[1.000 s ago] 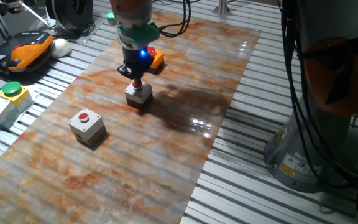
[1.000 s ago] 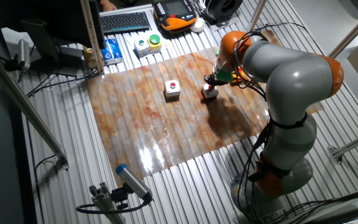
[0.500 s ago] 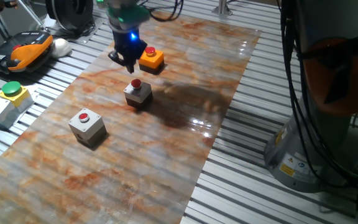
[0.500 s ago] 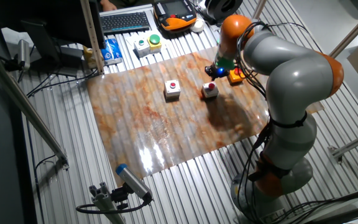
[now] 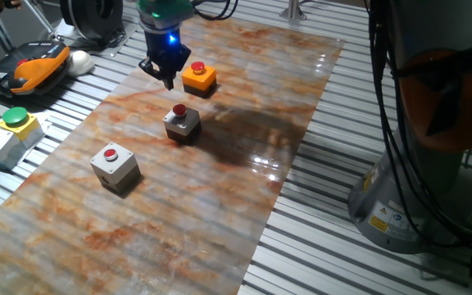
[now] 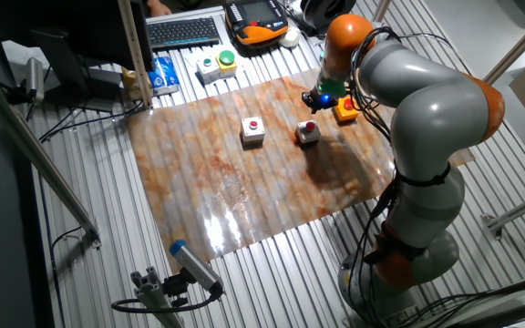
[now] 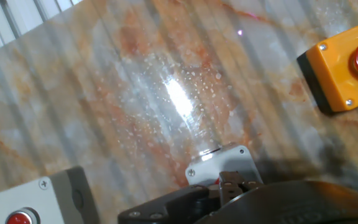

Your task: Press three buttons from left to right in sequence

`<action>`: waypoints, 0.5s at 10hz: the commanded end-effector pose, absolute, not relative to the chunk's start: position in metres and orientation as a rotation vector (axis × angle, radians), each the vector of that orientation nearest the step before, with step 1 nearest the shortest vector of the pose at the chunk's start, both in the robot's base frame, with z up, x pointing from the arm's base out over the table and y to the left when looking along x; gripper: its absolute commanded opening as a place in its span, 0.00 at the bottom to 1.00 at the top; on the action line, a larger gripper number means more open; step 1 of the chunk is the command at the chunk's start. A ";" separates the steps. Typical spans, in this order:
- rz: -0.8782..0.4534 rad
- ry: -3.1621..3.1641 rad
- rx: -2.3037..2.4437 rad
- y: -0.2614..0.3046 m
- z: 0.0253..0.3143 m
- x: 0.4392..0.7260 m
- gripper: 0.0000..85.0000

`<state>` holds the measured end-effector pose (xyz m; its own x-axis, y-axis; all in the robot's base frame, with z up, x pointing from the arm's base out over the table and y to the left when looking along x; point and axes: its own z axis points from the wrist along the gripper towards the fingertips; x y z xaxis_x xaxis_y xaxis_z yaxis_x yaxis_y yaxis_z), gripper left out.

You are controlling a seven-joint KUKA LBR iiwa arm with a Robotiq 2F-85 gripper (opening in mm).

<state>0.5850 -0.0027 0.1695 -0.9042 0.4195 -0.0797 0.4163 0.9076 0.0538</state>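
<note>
Three red-topped button boxes stand on the marbled mat (image 5: 244,205). The left grey-white box (image 5: 115,166) is nearest the camera, the middle grey-white box (image 5: 182,123) is behind it, and the flat orange box (image 5: 199,77) is farthest. They also show in the other fixed view: left (image 6: 252,130), middle (image 6: 308,133), orange (image 6: 345,110). My gripper (image 5: 169,79) hangs in the air just left of the orange box and beyond the middle one, touching nothing. It also shows in the other fixed view (image 6: 313,101). In the hand view its fingertips (image 7: 232,182) meet over the middle box (image 7: 211,163). The orange box (image 7: 347,62) is at upper right.
A grey box with a green button and yellow top (image 5: 6,129) sits off the mat at the left. An orange-black pendant (image 5: 27,65) lies behind it. A keyboard (image 6: 185,32) is at the back. The robot base (image 5: 433,164) stands to the right.
My gripper rose off the middle button and moved back, ending in the air beside the orange box. The boxes have not moved.
</note>
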 end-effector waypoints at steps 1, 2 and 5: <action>0.052 2.977 0.660 -0.002 0.169 0.586 0.00; 0.050 2.973 0.661 -0.002 0.169 0.587 0.00; 0.064 2.971 0.667 0.000 0.171 0.590 0.00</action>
